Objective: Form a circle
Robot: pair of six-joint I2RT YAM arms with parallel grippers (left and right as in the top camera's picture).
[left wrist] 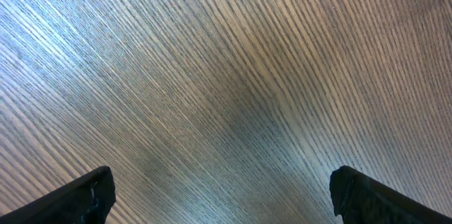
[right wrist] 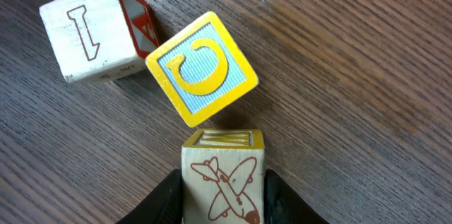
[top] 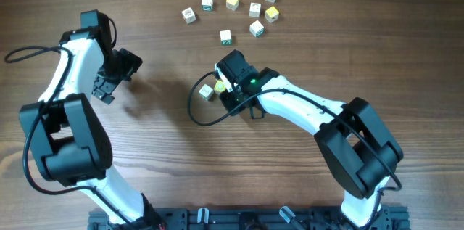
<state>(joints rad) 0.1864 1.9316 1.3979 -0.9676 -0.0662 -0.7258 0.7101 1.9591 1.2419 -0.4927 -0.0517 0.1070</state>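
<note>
Legibly, C cube [right wrist: 203,68], I cube [right wrist: 88,37], airplane cube [right wrist: 222,181]

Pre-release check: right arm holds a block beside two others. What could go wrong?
1. The airplane-printed wooden cube in the right gripper sits almost against the yellow-edged C cube; lowering or releasing may shove it.
2. That C cube's corner is close to the white I cube, so a nudge could shift both.
</note>
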